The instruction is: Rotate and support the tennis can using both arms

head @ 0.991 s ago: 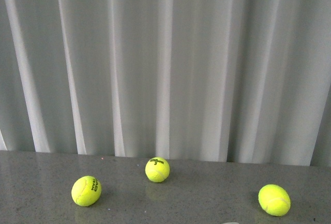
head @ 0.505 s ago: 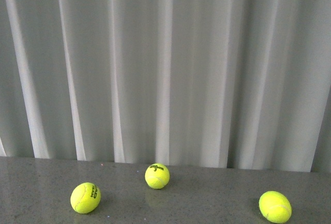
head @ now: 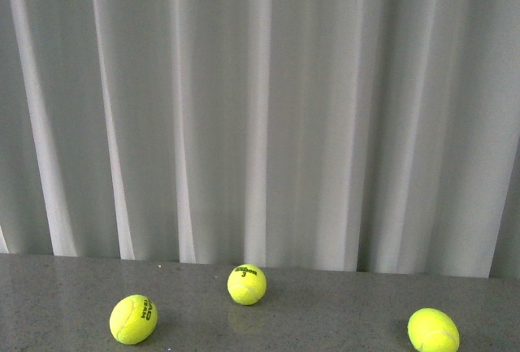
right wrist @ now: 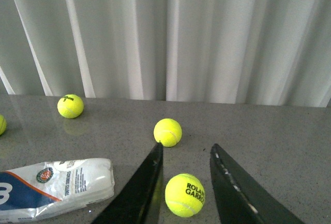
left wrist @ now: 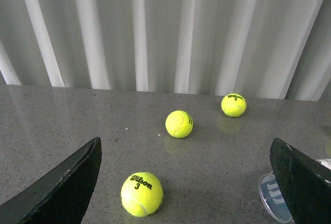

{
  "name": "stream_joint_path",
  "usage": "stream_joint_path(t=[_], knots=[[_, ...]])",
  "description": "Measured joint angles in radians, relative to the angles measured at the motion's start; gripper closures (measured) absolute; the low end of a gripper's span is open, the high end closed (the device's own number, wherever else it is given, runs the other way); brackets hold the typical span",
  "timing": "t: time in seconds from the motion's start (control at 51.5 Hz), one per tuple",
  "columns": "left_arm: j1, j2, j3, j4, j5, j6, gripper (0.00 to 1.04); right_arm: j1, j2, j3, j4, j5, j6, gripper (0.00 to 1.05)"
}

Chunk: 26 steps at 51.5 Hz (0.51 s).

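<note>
Tennis can (right wrist: pixel 51 188) lies on its side on the grey table (right wrist: pixel 269 131), gripped by neither arm. L gripper (left wrist: pixel 184 147) jaws spread wide, can's end just beside one finger, Wilson ball (left wrist: pixel 141 194) btwn them; R gripper (right wrist: pixel 186 149) jaws apart but narrower, Roland Garros ball (right wrist: pixel 185 195) in the gap, can nearby

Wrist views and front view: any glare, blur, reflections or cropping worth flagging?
Left wrist view: even light, glossy grey tabletop faintly mirrors the yellow-green tennis balls. Right wrist view: sharp, label on the clear plastic tennis can crisp. Front view: soft light, rightmost ball cropped at the frame edge.
</note>
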Motion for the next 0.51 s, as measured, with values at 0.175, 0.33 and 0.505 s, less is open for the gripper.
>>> stream_joint_path(t=[0.175,0.33,0.505], knots=[[0.0,0.0,0.0,0.0,0.0,0.0,0.07,0.0,0.0,0.0,0.0,0.0,0.0,0.46],[0.0,0.0,0.0,0.0,0.0,0.0,0.07,0.0,0.0,0.0,0.0,0.0,0.0,0.19],[0.0,0.0,0.0,0.0,0.0,0.0,0.07,0.0,0.0,0.0,0.0,0.0,0.0,0.08]])
